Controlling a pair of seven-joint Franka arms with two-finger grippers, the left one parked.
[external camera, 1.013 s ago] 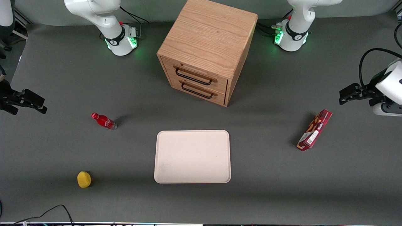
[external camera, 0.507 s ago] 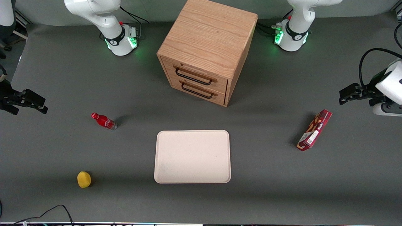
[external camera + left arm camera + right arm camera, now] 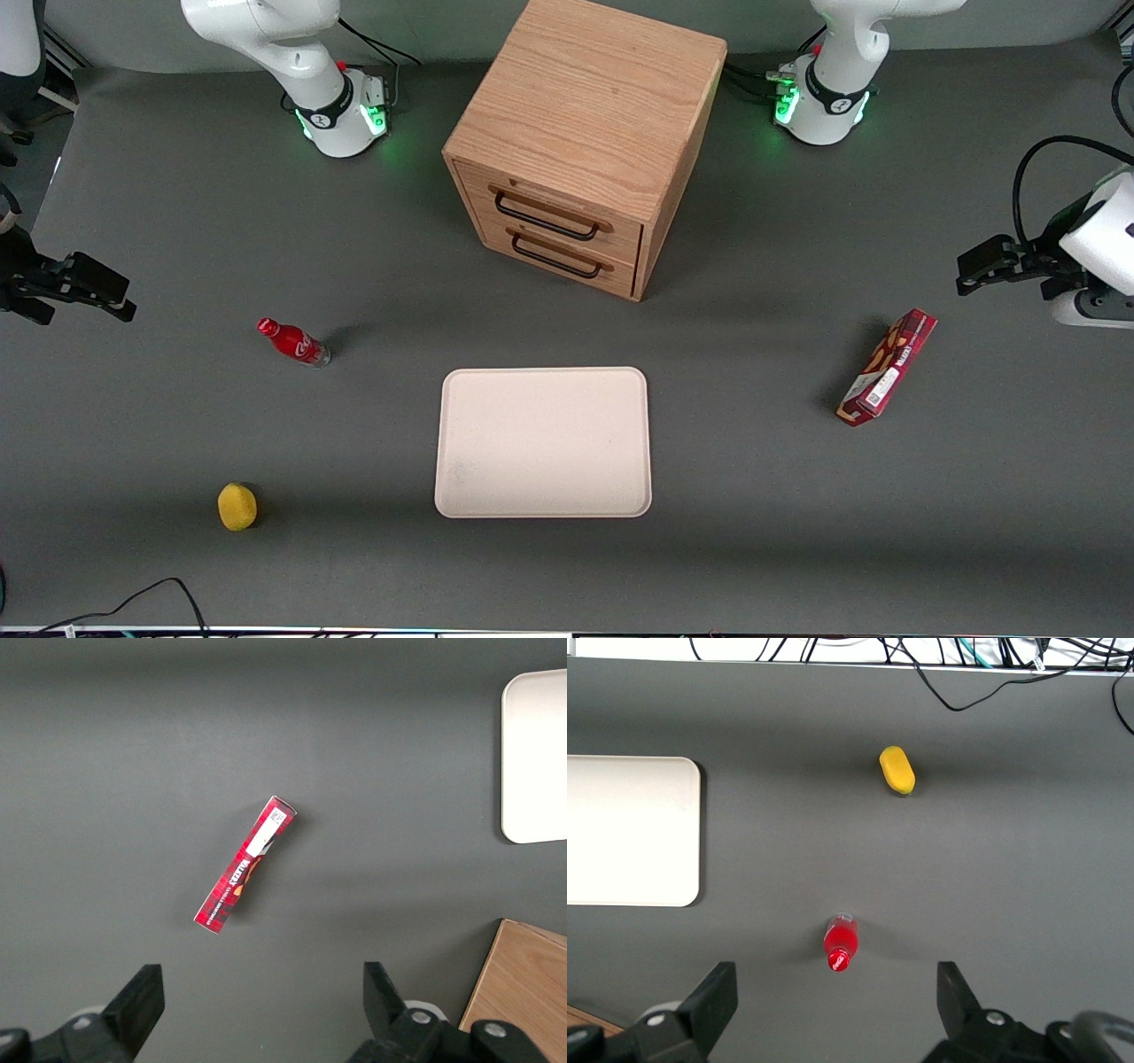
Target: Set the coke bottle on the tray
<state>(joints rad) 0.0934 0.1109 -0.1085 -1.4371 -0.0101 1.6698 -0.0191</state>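
The coke bottle (image 3: 295,342), small and red with a red cap, stands upright on the grey table, apart from the tray toward the working arm's end. The cream-white tray (image 3: 542,441) lies flat in front of the drawer cabinet and nearer the front camera, with nothing on it. My gripper (image 3: 120,299) hangs above the table at the working arm's end, well away from the bottle. In the right wrist view the gripper (image 3: 835,992) is wide open and holds nothing. The coke bottle (image 3: 840,943) shows just ahead of the gap, and the tray (image 3: 629,828) off to the side.
A yellow lemon (image 3: 236,506) lies nearer the front camera than the bottle. A wooden two-drawer cabinet (image 3: 585,133) stands mid-table. A red snack box (image 3: 888,367) lies toward the parked arm's end. A black cable (image 3: 133,598) runs along the front edge.
My gripper has hardly moved. The bottle, tray and other things have not moved.
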